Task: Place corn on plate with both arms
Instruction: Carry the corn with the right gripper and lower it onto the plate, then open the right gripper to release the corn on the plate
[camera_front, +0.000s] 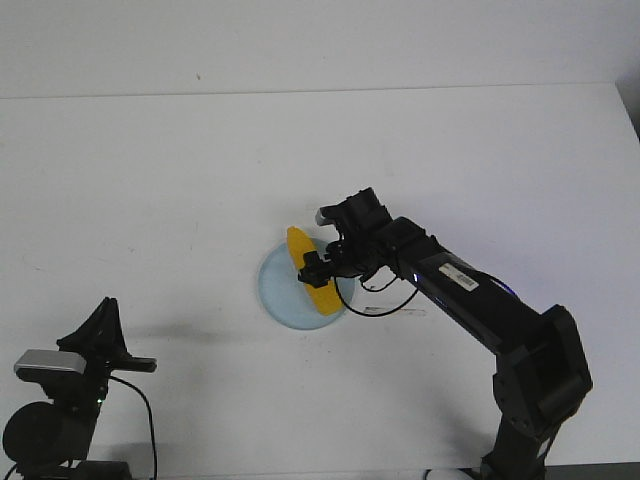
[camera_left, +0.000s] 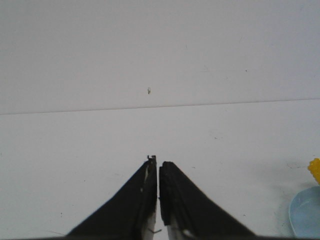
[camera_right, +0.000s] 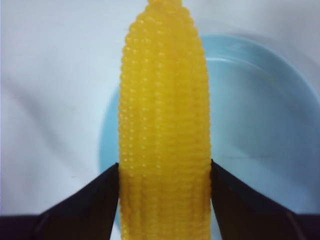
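Black jointed arms, dangling cables, silver-grey camera unit, possibly white label.

From the front, the right gripper sits right over the middle of the corn, so that stretch of cob is covered, and corn plus arm blot out a good chunk of the plate. The left arm is chopped off by the lower left corner. In the right wrist view the corn runs off both top and bottom edges — neither end shows — and the plate gets clipped on the right side. In the left wrist view only a sliver of plate and a yellow scrap of corn peek in at the right edge; the left gripper fingers are cut at the bottom.
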